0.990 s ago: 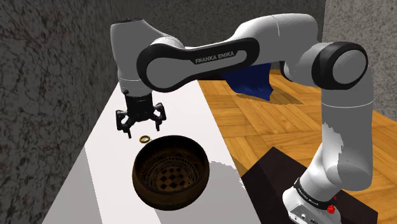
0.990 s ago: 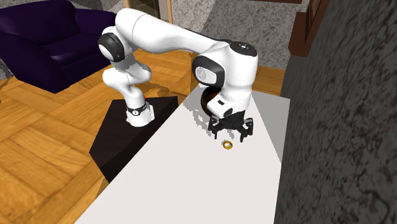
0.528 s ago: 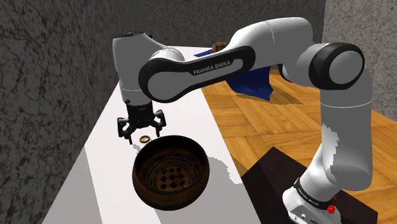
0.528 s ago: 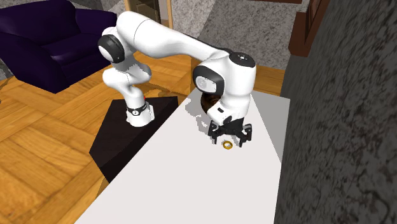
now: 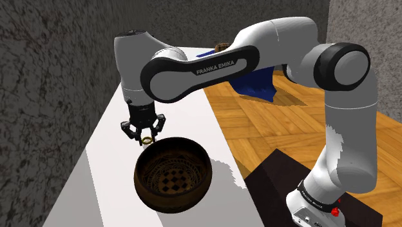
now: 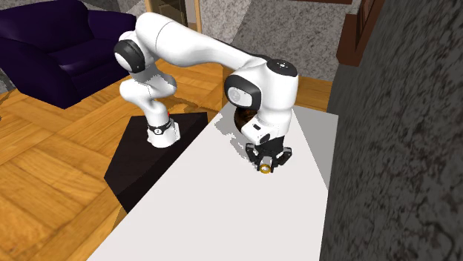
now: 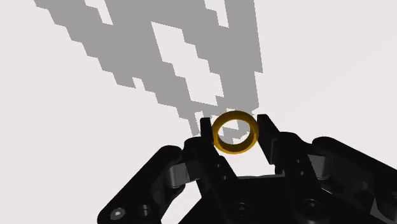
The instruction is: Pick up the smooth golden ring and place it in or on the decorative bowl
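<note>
A smooth golden ring (image 7: pixel 235 132) sits clasped between my two black fingers, low over the white table (image 5: pixel 96 167). My gripper (image 5: pixel 146 137) is shut on the ring (image 5: pixel 147 139), just past the far rim of the decorative bowl (image 5: pixel 172 173). That bowl is dark brown and round, with a checkered pattern inside. In the second exterior view my gripper (image 6: pixel 266 166) holds the ring (image 6: pixel 265 169) at the table top, and the arm hides most of the bowl behind it.
A dark stone wall (image 5: pixel 45 71) runs along the table's far side. A blue armchair (image 6: pixel 44 44) stands on the wooden floor (image 6: pixel 52 170) beyond the black stand (image 6: pixel 148 156). Blocky grey shadows (image 7: pixel 172 57) fall on the table ahead of the fingers.
My gripper came down over the ring, and its fingers, wide apart before, have closed on it.
</note>
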Robot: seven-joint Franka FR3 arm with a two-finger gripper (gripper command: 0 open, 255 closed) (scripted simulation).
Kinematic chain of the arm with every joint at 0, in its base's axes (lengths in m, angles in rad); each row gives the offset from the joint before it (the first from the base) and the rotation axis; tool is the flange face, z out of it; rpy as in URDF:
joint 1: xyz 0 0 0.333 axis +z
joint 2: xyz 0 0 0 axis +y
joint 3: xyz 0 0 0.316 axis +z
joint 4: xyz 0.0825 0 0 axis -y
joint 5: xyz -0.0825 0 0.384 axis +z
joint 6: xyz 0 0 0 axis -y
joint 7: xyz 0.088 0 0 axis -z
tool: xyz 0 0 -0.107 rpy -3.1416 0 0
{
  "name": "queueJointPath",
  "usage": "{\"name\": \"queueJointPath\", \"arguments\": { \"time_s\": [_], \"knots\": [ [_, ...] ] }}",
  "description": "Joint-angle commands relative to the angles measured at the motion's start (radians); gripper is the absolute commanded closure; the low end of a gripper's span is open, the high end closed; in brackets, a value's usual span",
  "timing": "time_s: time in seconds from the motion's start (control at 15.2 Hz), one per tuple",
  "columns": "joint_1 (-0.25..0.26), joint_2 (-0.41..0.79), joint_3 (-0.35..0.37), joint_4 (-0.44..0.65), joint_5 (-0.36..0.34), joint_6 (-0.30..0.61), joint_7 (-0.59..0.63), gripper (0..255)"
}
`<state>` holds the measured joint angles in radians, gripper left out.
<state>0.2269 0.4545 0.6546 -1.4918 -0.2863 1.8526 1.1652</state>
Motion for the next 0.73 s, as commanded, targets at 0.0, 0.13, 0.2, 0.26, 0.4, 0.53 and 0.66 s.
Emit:
{"name": "queueJointPath", "arguments": {
  "time_s": [0.0, 0.13, 0.2, 0.26, 0.4, 0.53, 0.66],
  "knots": [
    [0.001, 0.008, -0.001, -0.003, 0.0, 0.008, 0.0, 255],
    [0.003, 0.01, -0.001, -0.004, -0.001, 0.01, 0.002, 255],
    [0.002, 0.007, 0.0, -0.004, 0.0, 0.008, 0.001, 255],
    [0.001, 0.006, 0.0, -0.007, 0.001, 0.009, 0.001, 255],
    [0.001, 0.007, 0.0, -0.004, 0.0, 0.007, 0.0, 255],
    [0.003, 0.002, 0.002, 0.017, 0.004, -0.017, -0.003, 255],
    [0.005, -0.001, 0.004, 0.04, 0.007, -0.042, -0.006, 255]
  ]
}}
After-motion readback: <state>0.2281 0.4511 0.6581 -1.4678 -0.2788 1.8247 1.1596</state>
